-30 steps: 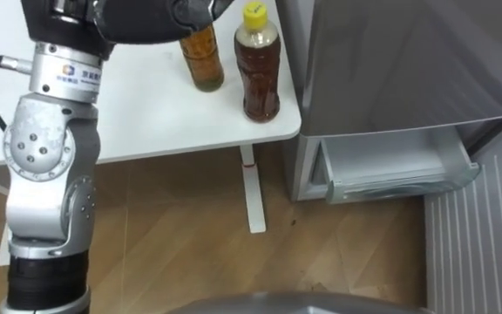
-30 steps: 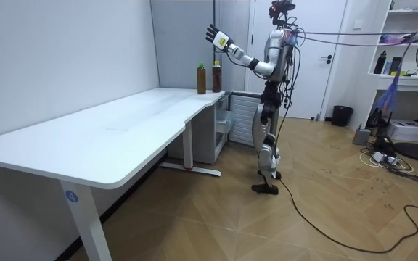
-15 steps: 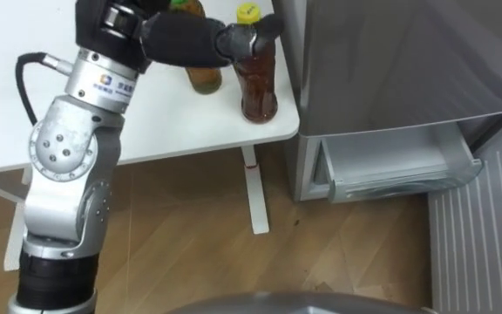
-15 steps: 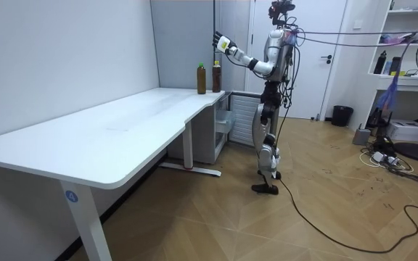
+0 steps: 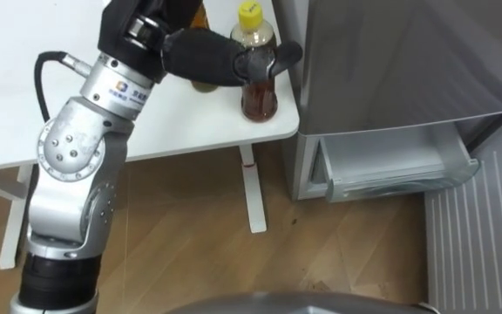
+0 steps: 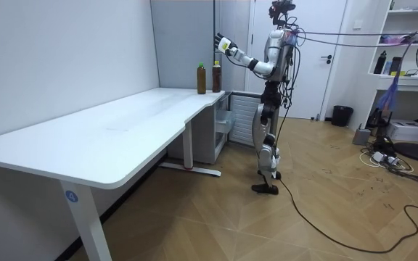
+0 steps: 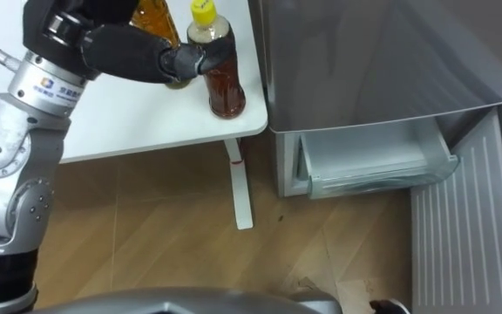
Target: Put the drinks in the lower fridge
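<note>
Two bottles of brown tea stand at the corner of the white table [image 5: 24, 96]. The yellow-capped bottle [image 5: 260, 98] is nearest the fridge, and the other bottle [image 7: 158, 22] sits just left of it, mostly hidden behind my arm. My left hand [image 5: 225, 59] reaches in from the left with its fingers stretched out, open, and crosses in front of the yellow-capped bottle's shoulder. In the room view the left hand [image 6: 220, 42] hovers a little above the yellow-capped bottle [image 6: 216, 77], apart from it.
The grey fridge [image 5: 390, 61] stands right beside the table's edge. Its lower compartment is open, with a pale drawer [image 5: 390, 166] pulled out and the ribbed inner door [image 5: 486, 235] swung out at the right. Wooden floor lies below, and the table's leg [image 5: 253, 187] stands near the fridge.
My left hand has swung to the right, from over the left bottle to in front of the yellow-capped one. The bottles have not moved.
</note>
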You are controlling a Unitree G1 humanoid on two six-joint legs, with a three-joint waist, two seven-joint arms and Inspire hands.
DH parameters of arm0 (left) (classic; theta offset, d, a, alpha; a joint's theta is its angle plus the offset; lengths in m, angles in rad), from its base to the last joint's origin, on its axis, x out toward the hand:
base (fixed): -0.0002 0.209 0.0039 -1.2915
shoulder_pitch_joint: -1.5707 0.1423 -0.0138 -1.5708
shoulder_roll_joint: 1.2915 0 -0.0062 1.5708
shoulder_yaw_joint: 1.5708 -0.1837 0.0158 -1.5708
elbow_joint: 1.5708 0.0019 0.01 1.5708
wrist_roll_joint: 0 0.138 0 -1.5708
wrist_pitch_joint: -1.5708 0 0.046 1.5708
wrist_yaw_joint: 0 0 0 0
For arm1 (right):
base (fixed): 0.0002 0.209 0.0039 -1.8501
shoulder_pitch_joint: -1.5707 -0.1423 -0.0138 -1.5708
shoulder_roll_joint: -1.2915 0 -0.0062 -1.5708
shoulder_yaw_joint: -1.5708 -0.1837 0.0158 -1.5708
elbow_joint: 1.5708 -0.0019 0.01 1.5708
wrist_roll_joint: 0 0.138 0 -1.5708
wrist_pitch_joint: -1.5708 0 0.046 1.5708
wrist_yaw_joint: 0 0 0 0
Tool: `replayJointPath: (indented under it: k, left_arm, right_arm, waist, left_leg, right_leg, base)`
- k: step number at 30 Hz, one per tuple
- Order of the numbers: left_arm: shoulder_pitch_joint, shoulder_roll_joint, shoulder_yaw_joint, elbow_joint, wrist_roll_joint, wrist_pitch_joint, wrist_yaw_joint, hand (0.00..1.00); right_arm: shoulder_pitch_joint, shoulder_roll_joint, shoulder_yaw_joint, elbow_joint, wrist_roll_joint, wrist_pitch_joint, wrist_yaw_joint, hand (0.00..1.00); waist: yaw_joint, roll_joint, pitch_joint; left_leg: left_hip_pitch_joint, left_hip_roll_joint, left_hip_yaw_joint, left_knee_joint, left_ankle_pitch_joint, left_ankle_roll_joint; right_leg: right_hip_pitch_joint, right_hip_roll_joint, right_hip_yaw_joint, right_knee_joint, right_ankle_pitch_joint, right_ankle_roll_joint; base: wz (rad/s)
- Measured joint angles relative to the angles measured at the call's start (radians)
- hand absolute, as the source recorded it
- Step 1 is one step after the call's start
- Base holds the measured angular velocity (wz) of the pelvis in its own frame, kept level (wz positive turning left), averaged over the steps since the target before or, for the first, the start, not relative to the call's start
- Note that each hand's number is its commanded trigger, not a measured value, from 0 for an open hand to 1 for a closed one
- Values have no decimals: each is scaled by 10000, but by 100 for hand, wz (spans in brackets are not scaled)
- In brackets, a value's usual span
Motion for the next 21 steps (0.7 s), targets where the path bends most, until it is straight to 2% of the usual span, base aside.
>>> replayJointPath:
  k: [7, 14, 21]
  left_arm:
    - [0, 1, 0, 0, 0, 29, -52, 0]
    - [1, 12, 3, 0, 23, 239, 11, 0]
    - [150, 12, 11, 89, 23, 294, 80, 0]
  right_arm:
    - [-2, 0, 0, -27, -2, -1, -2, 0]
    - [-5, 0, 2, -31, 2, 21, -9, 0]
    - [25, 0, 11, -36, 2, 212, 32, 0]
  waist:
    - [3, 2, -6]
    - [33, 8, -18]
    - [64, 8, -27]
  left_leg:
    - [6, -2, 32, -2, 2, 1]
    - [18, -1, 100, 2, 3, 1]
    - [72, 14, 228, -2, 3, 1]
  right_leg:
    - [-20, 0, 52, -2, -2, 2]
    - [-41, 4, 56, 15, -2, 2]
    - [-9, 2, 82, 43, -1, 1]
  base:
    - [0]
    - [0]
    - [-1]
